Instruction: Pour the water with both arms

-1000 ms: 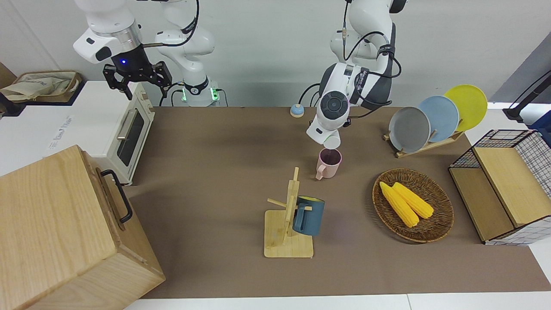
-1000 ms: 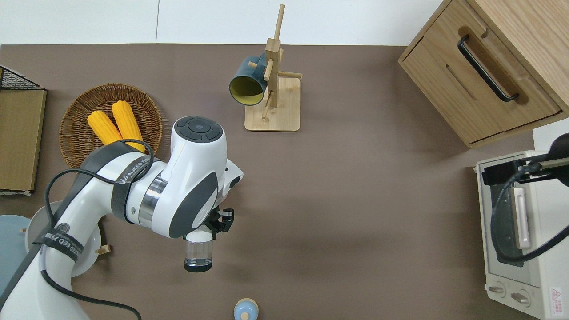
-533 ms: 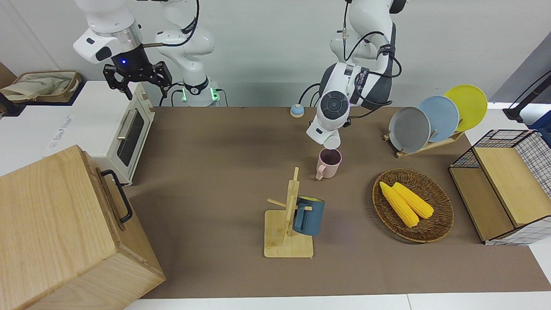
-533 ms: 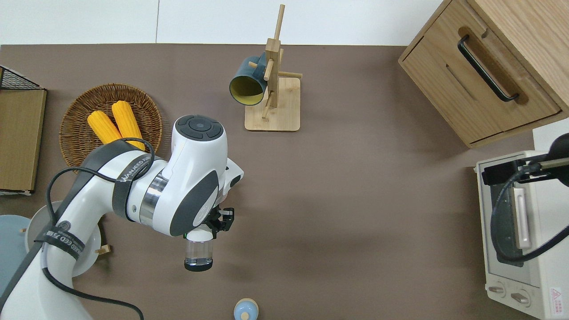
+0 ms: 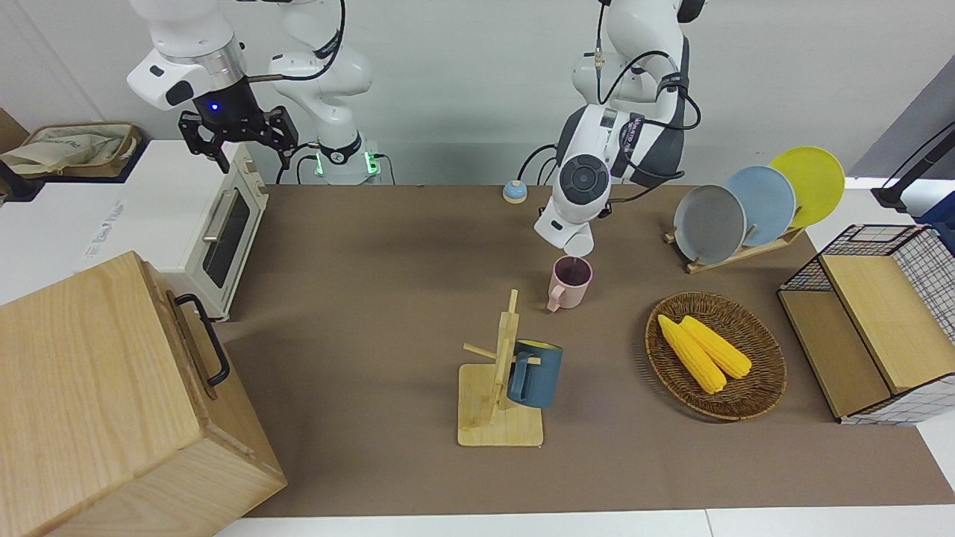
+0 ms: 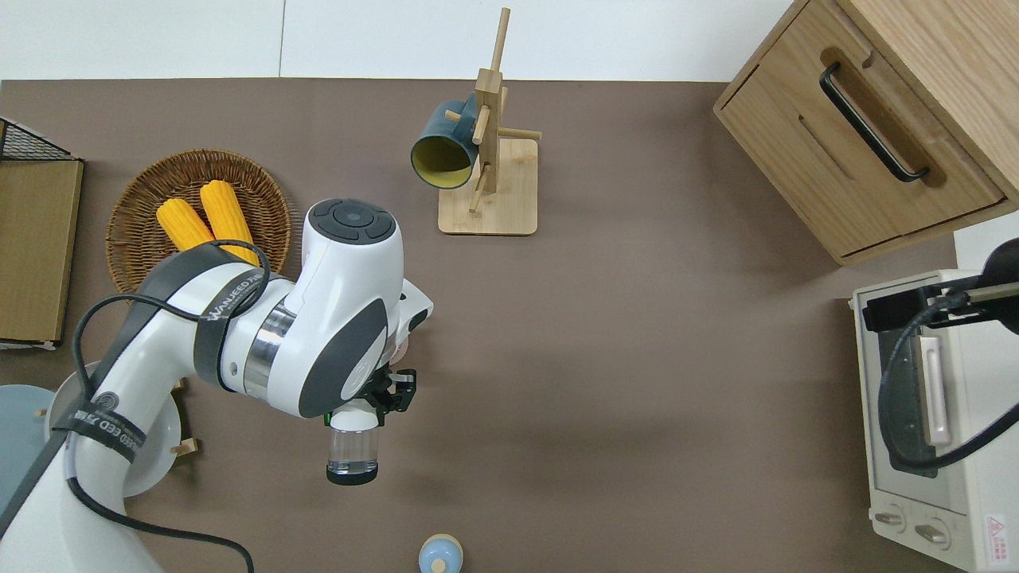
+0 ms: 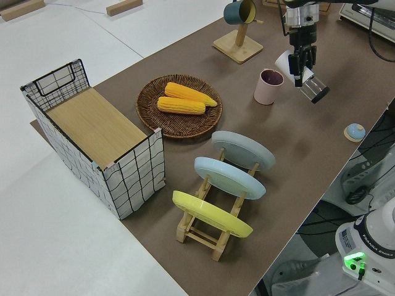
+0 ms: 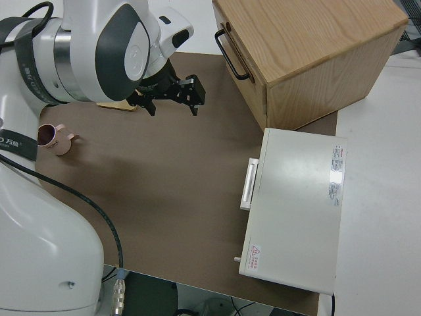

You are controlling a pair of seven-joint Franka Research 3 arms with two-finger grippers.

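My left gripper [image 6: 374, 395] is shut on a white and clear container [image 6: 353, 455], held tipped almost level in the air. In the left side view the left gripper [image 7: 302, 60] grips the container [image 7: 313, 89] around its middle. The container's white-looking mouth end is just above a pink mug [image 7: 268, 87], and its base points toward the robots. The pink mug [image 5: 571, 282] stands upright on the brown table [image 5: 373, 298], dark inside, and in the overhead view the arm hides nearly all of it. My right gripper [image 5: 237, 139] is parked, open and empty, as the right side view shows of the right gripper [image 8: 172, 94].
A wooden mug stand [image 5: 498, 388] carries a blue mug [image 5: 535, 373]. A wicker basket [image 5: 761, 388] holds two corn cobs [image 5: 703, 352]. Also around are a plate rack [image 5: 753, 205], a wire crate [image 5: 873, 321], a toaster oven [image 5: 224, 224], a wooden cabinet [image 5: 104, 403] and a small blue knob [image 5: 514, 191].
The left arm has risen slightly with the tipped container, so the container now sits a little higher above the pink mug. The right arm has not moved.
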